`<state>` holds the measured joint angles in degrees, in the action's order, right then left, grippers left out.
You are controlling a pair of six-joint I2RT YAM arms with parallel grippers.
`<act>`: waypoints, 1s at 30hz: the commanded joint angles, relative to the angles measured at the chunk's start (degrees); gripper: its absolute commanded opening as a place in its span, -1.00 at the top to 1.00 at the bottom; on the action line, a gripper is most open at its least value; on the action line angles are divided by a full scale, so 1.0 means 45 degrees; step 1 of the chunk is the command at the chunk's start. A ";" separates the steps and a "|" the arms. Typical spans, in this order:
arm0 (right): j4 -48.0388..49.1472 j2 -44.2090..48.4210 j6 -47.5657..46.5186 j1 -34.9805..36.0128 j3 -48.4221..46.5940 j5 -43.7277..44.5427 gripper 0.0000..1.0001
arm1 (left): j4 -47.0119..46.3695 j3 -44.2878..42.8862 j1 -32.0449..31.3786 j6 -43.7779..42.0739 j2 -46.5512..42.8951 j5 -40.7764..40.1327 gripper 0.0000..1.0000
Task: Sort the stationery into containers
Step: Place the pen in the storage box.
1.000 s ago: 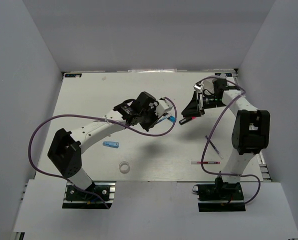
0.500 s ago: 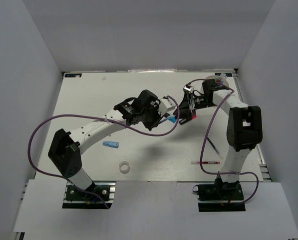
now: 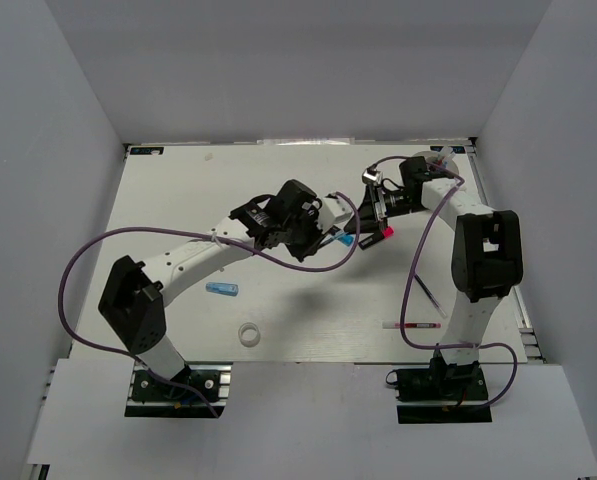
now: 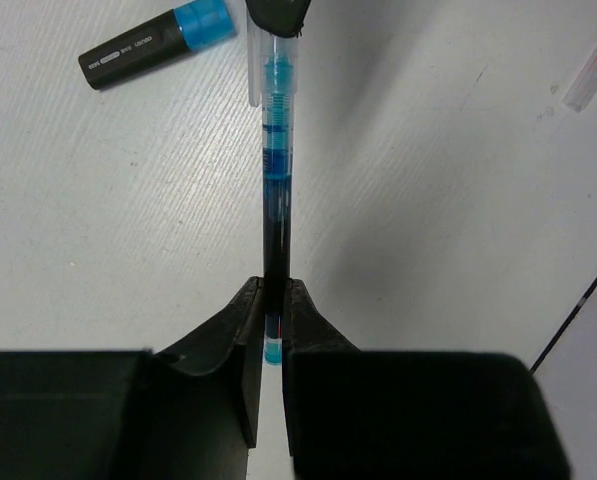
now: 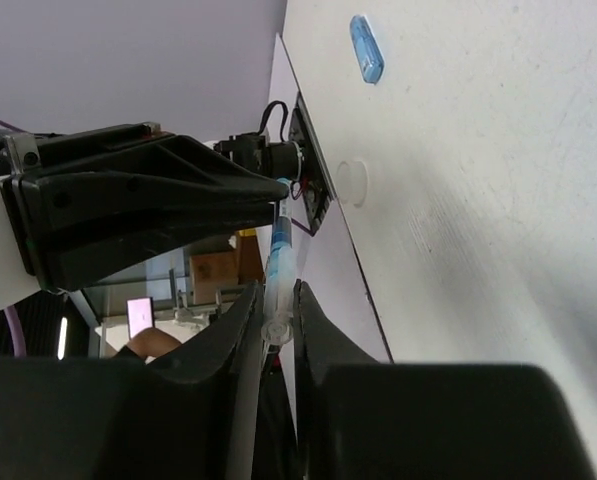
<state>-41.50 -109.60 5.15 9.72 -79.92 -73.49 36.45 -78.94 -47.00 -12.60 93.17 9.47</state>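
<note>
Left hand: my left gripper [image 4: 268,300] is clamped on the blue pen [image 4: 275,200], with one end of it pinched between both fingers.
Right hand: my right gripper [image 5: 276,305] is pinched together on the same pen's clear other end, facing my left one.
Blue pen: held between my two grippers, raised above the middle of the table [image 3: 178,200].
Blue-cap marker [image 4: 148,45]: lying flat on the table beside the pen.
Pink-cap marker [image 3: 385,233]: just beside my right gripper.
Tube [image 3: 221,289]: flat on the table by my left forearm.
Ring [image 3: 248,334]: near the front edge, close to the tube.
Red pen [image 3: 413,325]: front right, near my right arm's base.
Dish [image 3: 440,158]: far right corner, mostly hidden behind my right arm.
</note>
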 commanded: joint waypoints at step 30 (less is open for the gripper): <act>-0.2478 -0.0409 -0.6105 -0.3526 -1.1519 1.4554 1.00 | -0.0443 0.0784 0.2359 0.1492 -0.1114 -0.1364 -0.96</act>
<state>-49.95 -107.96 -21.04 -5.54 -131.15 -13.76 34.89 -73.54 -36.97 -6.57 88.05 0.89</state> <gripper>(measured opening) 0.191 0.975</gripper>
